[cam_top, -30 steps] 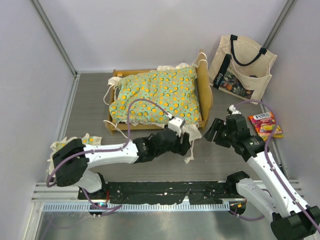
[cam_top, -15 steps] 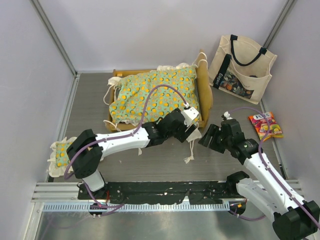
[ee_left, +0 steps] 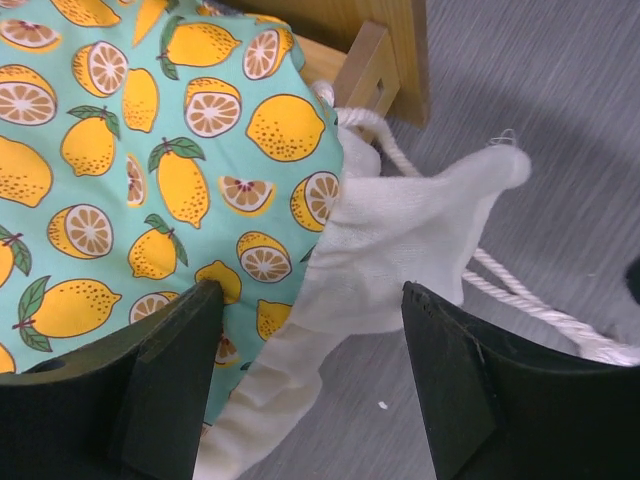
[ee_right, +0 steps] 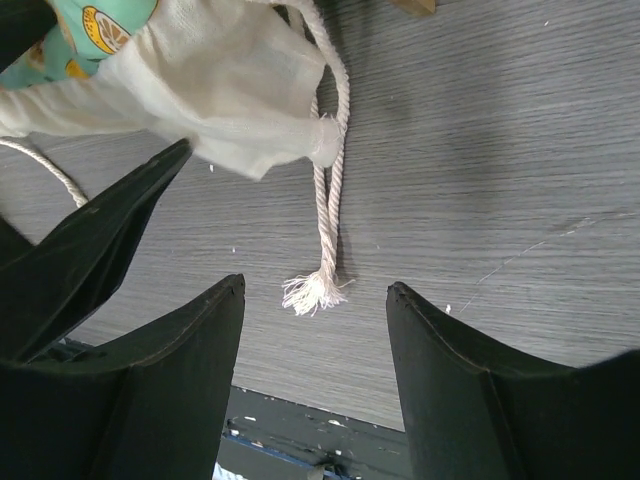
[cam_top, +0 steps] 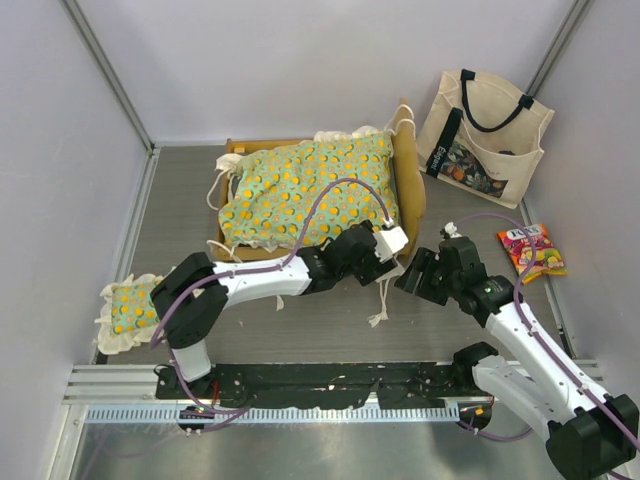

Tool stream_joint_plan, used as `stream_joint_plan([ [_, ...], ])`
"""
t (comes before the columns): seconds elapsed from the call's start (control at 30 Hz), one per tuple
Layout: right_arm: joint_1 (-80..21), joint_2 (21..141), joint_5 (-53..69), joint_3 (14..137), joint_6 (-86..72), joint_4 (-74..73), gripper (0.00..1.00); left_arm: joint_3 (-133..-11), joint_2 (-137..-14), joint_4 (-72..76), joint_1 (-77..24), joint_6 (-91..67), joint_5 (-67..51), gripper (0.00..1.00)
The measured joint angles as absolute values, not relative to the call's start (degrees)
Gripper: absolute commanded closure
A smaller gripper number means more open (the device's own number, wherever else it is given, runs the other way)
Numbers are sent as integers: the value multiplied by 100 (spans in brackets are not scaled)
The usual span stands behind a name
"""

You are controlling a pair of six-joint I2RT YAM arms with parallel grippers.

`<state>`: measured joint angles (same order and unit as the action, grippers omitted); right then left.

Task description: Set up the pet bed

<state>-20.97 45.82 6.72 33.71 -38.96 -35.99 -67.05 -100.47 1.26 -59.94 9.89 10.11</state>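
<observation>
Wooden and small, the pet bed (cam_top: 408, 185) sits at the far middle of the bench (cam_top: 180, 220). A green cushion (cam_top: 310, 190) with orange and lemon pictures lies on top of the bed and fills it. The cushion's cream frill (ee_left: 400, 250) hangs over the bed's near corner, by the tall end, down onto the bench. A white rope tie (ee_right: 328, 180) trails from that frill, and its frayed end lies flat on the bench.

The left tool (cam_top: 378, 268) is right at that near corner of the bed. Its fingers (ee_left: 170, 380) are spread wide, one on each side of the frill, not pinching it. The right tool (cam_top: 412, 275) is just beside that corner too, spread wide over the frayed rope end, holding nothing.

A small matching pillow (cam_top: 128, 308) lies left of the bed, well apart from it. A cream bag (cam_top: 485, 130) stands just right of the bed. A bright sweet packet (cam_top: 532, 250) lies right of the bed, nearer than the bag.
</observation>
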Motion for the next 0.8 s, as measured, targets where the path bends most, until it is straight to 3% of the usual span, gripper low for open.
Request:
stream_joint_plan([
  [0.1, -2106, 4602, 672, 3371, -3896, -3577, 36, -6724, -10250, 268, -5992, 1166, 1129, 33],
  [0.53, -2128, 4602, 604, 3291, -3822, -3557, 36, -6855, -10278, 390, -5983, 1439, 1304, 96],
  [0.8, -2128, 4602, 574, 3273, -3765, -3557, 36, -7153, -10269, 239, -5951, 1575, 1315, 100],
])
